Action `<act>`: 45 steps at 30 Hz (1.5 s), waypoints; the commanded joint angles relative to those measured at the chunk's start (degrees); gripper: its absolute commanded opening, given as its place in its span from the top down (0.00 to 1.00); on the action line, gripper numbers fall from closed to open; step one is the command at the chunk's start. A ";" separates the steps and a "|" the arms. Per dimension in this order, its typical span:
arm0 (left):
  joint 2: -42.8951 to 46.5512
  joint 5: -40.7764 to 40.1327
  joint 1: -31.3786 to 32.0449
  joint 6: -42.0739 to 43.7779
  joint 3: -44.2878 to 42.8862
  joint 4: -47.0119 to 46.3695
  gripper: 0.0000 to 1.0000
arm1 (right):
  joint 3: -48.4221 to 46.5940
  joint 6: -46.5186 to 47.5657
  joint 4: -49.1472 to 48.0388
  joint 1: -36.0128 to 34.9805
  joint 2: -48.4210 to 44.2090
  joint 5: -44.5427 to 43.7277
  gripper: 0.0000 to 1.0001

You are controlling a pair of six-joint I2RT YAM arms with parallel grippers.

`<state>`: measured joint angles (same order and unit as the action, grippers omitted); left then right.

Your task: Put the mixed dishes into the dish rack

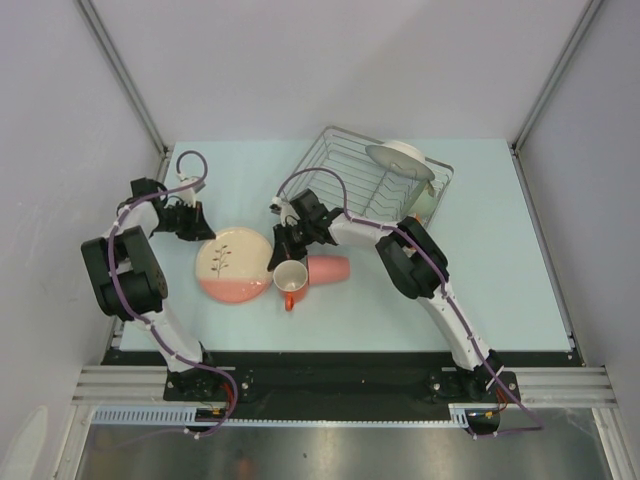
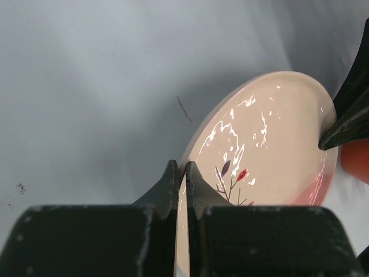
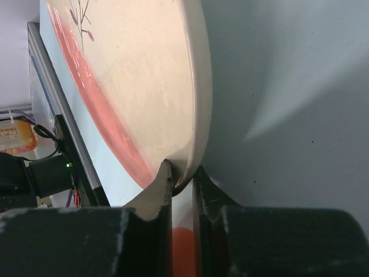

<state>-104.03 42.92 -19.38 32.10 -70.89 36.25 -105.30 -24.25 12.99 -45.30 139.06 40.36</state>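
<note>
Left of the rack (image 1: 345, 165), beside the mug (image 1: 290, 277), with left gripper (image 2: 180, 167) and right gripper (image 3: 181, 171) clamped on opposite rims of the pink plate (image 1: 232, 262): lift evenly, avoid the mug, slot upright.

On my right wrist view the round cream plate with a pink band (image 3: 132, 86) runs off the top edge, and the orange patch (image 3: 183, 254) just below its rim is too blurred to name.

No legible text or numbers, small orange label (image 3: 11, 137) too blurred to read
</note>
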 commanded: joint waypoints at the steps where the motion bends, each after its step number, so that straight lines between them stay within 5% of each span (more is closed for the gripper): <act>1: -1.26 14.21 5.66 -7.13 2.34 1.81 1.00 | -3.33 5.62 -11.77 -3.48 0.85 2.00 0.76; 5: -1.53 15.61 6.54 -8.71 2.51 -0.21 1.00 | -3.95 5.18 -12.12 -3.48 1.73 2.70 0.60; 11: -1.62 16.85 7.42 -10.74 2.51 -2.14 0.99 | -5.53 4.13 -12.38 -3.48 3.05 3.67 0.64; 17: -0.92 17.99 8.04 -12.32 2.69 -3.47 1.00 | -7.73 3.51 -11.76 -3.48 4.63 4.64 0.76; 20: -0.74 18.34 8.04 -12.76 2.60 -3.55 1.00 | -7.99 3.33 -12.20 -3.48 4.72 4.82 0.99; 25: -0.74 17.56 7.86 -10.84 1.81 -1.36 1.00 | -5.63 3.33 -14.55 -2.69 2.45 4.73 1.00; 27: -1.00 17.64 6.47 -10.39 0.24 1.18 0.89 | -3.08 2.90 -16.41 -2.08 -0.09 4.12 1.00; 29: -2.05 19.65 4.97 -9.25 -2.83 5.38 0.69 | -1.24 2.46 -17.56 -0.85 -2.21 3.42 1.00; 34: -4.16 22.21 0.75 -6.79 -8.20 12.34 0.50 | 3.60 0.43 -24.06 1.44 -6.26 3.15 1.00; 35: -4.34 22.12 0.66 -6.18 -8.30 13.05 0.10 | 3.69 0.26 -24.33 1.62 -6.17 3.41 1.00; 36: -4.17 21.51 0.66 -5.65 -8.30 13.40 0.01 | 3.69 0.34 -24.85 1.62 -6.26 3.41 1.00; 45: -0.74 19.93 -4.17 -8.27 -7.77 10.43 0.00 | 2.91 2.36 -23.11 2.93 -7.75 2.01 1.00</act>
<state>-108.01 59.51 -21.04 25.54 -77.69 46.09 -101.06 -24.93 -4.38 -44.10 136.90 44.88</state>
